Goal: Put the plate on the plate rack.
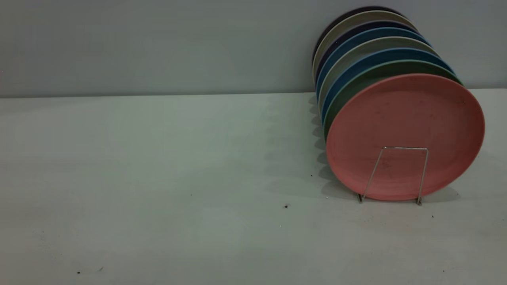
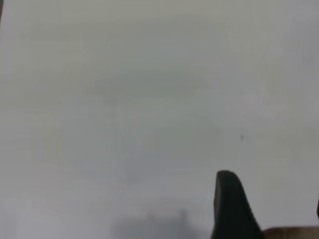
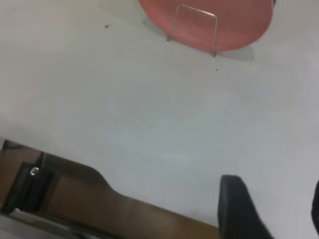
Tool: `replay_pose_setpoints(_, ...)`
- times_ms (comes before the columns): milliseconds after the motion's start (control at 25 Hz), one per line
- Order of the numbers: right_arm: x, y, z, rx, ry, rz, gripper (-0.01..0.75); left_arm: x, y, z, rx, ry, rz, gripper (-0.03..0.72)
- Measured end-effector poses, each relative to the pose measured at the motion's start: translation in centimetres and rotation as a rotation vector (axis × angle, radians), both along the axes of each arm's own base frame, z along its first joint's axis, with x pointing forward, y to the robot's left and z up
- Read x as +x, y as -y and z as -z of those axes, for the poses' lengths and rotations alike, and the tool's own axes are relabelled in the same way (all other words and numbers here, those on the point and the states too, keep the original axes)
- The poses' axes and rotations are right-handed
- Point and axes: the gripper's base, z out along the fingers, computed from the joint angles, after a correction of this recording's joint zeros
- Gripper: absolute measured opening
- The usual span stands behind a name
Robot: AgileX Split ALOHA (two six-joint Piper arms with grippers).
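Note:
The salmon-pink plate [image 1: 404, 126] stands on edge at the front of the silver wire plate rack [image 1: 400, 149], leaning back on the plates behind it. One short wire loop crosses its lower face. Plate [image 3: 234, 20] and rack loop [image 3: 199, 10] also show far off in the right wrist view. Neither arm shows in the exterior view. My left gripper [image 2: 271, 199] is open and empty over bare table. My right gripper [image 3: 273, 199] is open and empty near the table's edge, well away from the rack.
Behind the pink plate stand a teal-green plate [image 1: 356, 85], blue plates [image 1: 380, 55] and several others in a row toward the wall. The white table [image 1: 158, 178] carries a few dark specks. Its edge [image 3: 124, 194] shows in the right wrist view.

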Motion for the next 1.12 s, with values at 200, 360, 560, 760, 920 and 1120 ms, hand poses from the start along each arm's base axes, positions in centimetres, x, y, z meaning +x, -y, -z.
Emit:
replay_pose_setpoints(200,-2.3,0.3,2.8,-0.024,0.021,0.015,0.400,-2.0,-0.1,2.3,-0.002,-0.030,-0.005,0.448)
replay_pose_setpoints(360,-3.3,0.7,5.6,-0.071,0.013,0.035,0.400,-3.4,-0.1,3.4,-0.003,-0.012,-0.006,0.448)
replay_pose_setpoints(560,-4.2,0.8,6.8,-0.067,0.095,0.057,0.401,-5.0,-0.1,4.3,-0.002,0.029,-0.007,0.448)
replay_pose_setpoints(760,-4.6,0.9,6.9,-0.063,0.147,0.074,0.402,-6.2,-0.2,5.1,0.028,0.054,0.021,0.448)
replay_pose_setpoints(920,-4.5,0.9,6.9,-0.063,0.149,0.079,0.402,-6.6,-0.2,5.5,0.021,0.059,0.023,0.448)
replay_pose_setpoints(1120,-4.5,1.0,6.9,-0.056,0.144,0.105,0.402,-6.8,0.1,5.5,-0.004,0.070,0.035,0.448)
